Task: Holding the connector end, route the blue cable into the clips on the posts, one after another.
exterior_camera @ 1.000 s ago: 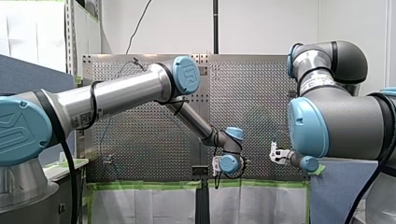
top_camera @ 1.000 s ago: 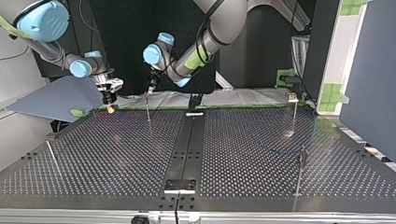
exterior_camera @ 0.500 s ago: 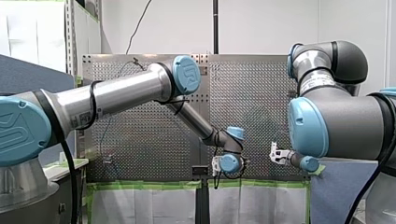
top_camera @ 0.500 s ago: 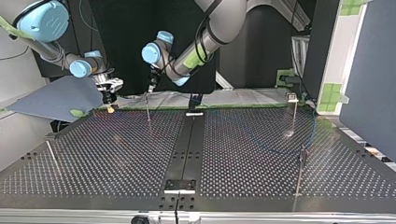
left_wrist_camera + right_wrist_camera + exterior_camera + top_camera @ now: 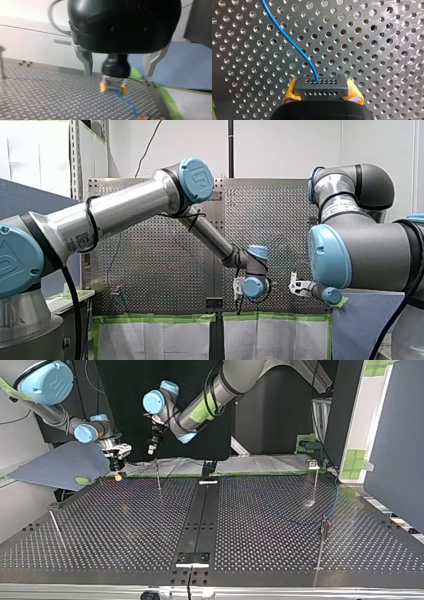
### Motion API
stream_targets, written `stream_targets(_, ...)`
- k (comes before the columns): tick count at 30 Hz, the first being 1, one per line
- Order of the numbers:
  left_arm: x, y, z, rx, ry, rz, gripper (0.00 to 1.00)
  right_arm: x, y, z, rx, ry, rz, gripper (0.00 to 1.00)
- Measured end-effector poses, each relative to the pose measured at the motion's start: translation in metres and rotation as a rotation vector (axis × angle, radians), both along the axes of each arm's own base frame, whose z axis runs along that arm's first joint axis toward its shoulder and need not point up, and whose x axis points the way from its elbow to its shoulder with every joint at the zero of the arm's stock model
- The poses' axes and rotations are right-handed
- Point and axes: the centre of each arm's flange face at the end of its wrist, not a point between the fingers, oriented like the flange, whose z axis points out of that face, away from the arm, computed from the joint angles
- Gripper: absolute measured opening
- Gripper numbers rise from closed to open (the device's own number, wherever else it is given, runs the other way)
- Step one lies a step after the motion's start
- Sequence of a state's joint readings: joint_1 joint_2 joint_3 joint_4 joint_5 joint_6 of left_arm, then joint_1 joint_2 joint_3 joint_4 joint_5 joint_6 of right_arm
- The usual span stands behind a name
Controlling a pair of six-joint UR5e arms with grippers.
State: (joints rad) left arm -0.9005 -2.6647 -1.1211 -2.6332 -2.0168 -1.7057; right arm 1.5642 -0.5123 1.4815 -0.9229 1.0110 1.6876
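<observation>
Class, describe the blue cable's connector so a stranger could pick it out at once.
Over the far edge of the perforated table, at the top view's left, hangs my right hand. Between its yellow pads sits the connector: a small dark block with rows of tiny holes, the blue cable running out of it.

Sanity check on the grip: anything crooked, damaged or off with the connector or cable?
Nothing stands out. The connector sits square between the right tool's yellow pads, and the blue cable leaves it in a smooth curve, with no kink visible. The left tool is open and empty.
</observation>
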Motion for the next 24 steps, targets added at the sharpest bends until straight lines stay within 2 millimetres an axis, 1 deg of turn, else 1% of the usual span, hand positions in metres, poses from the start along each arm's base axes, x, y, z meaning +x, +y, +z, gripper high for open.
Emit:
stream_targets(5,0.015,0.014,0.02,-0.067,-0.012,0.029,1.0,0.0,0.0,0.0,0.001,0.0,0.0,0.0)
stream_targets(13,0.049,0.048,0.05,-0.156,-0.038,0.089,1.0,0.0,0.0,0.0,0.001,0.0,0.0,0.0)
stream_targets(20,0.069,0.081,0.066,-0.147,-0.028,0.12,1.0,0.002,0.001,-0.001,0.002,0.0,0.003,0.0)
stream_targets(24,0.077,0.104,0.076,-0.121,-0.007,0.151,1.0,0.003,0.001,-0.001,0.002,0.0,0.004,0.0)
